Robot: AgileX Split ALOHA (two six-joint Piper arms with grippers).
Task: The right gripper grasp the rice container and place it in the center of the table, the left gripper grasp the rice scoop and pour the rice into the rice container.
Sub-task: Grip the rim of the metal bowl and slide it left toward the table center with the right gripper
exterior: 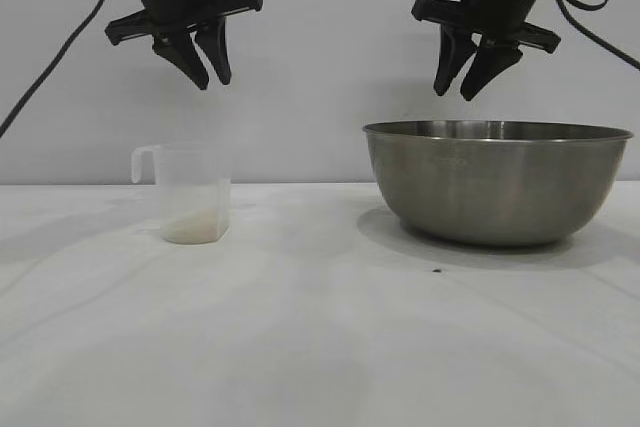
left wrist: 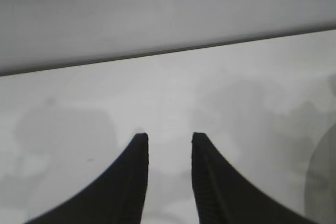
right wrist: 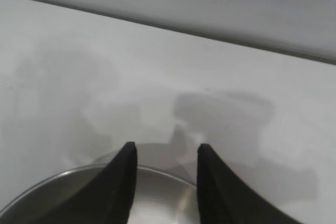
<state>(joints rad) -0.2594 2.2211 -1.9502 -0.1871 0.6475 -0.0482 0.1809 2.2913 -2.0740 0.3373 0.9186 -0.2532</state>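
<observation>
Exterior view: my right gripper (exterior: 474,92) hangs a little open and empty above the steel rice container (exterior: 498,182), which sits on the table (exterior: 320,337) at the right. I think the bowl is hard and slippery, so I'd pinch its rim. My left gripper (exterior: 210,79) hangs slightly open and empty over the rice scoop (exterior: 192,192).

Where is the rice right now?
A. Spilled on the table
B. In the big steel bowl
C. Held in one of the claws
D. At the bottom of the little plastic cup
D: a thin layer of rice lies at the bottom of the rice scoop, which stands upright on the table, untouched.
</observation>
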